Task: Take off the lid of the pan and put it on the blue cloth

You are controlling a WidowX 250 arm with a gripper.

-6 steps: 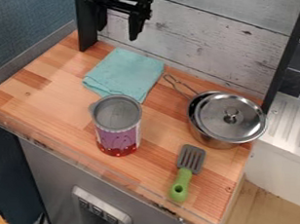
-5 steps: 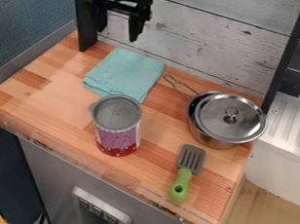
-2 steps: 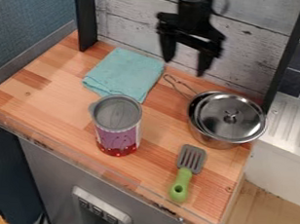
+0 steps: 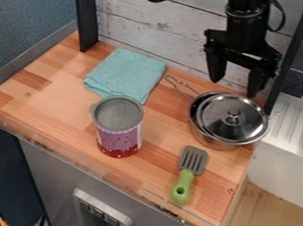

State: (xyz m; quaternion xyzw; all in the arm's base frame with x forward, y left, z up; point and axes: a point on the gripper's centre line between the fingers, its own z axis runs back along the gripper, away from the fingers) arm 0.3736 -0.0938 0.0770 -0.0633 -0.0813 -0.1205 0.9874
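1. Green-handled slotted spatula (image 4: 187, 173), grey head: at the near right of the worktop (image 4: 57, 90). Unchanged from the earlier frames; in front of the pan and apart from it.
2. Purple-and-red can (image 4: 119, 138), grey top: upright, left of the spatula. Unchanged.
3. Saucepan (image 4: 209, 140), metal, wire handle (image 4: 181, 87) pointing back and left: at right, behind the spatula. Same place as earlier.
4. Metal lid (image 4: 215, 126), round knob (image 4: 233, 116) on top: on the saucepan, set off-centre, a strip of inner wall exposed on the handle side. Not displaced since the earlier frames; lifting remains to be done.
5. Folded blue cloth (image 4: 125, 73): flat at the back left, behind the can, nothing laid on it. Unmoved; presumably the lid's destination.
6. Black claw (image 4: 234, 88): the one item much altered. Earlier at upper left, then mid-back; now at upper right, above the saucepan's far side. Fingers spread wide, nothing held. Meaning for the task: apparently the approach to the lid. Next move, by judgement: forward and down, closing on the knob; a poorly centred grip could slide the lid further off.
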